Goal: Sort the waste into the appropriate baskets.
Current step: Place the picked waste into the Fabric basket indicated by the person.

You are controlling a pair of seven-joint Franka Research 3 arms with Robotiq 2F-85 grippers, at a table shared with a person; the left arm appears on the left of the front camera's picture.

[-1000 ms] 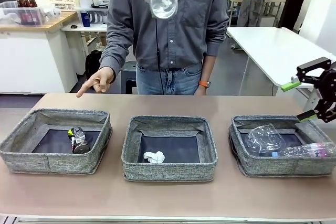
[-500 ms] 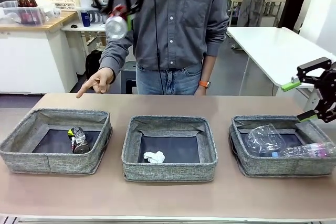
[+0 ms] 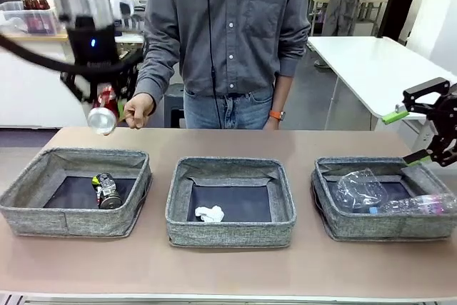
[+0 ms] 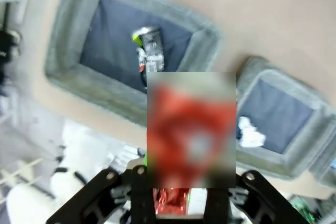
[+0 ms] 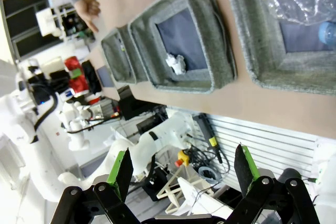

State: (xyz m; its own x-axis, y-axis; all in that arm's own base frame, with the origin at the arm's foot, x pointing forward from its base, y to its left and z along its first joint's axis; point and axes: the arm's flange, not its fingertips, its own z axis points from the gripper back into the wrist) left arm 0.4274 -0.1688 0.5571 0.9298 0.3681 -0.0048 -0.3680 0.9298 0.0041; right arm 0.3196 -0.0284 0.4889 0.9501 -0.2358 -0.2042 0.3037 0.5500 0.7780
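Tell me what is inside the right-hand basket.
The right basket holds a clear plastic wrapper and a clear plastic bottle lying on its side. The near wall hides the lowest part of both.

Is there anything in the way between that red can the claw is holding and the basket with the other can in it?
Nothing visible. The left claw holds the dented red can in the air above the left basket, whose open top has only the dark drink can inside.
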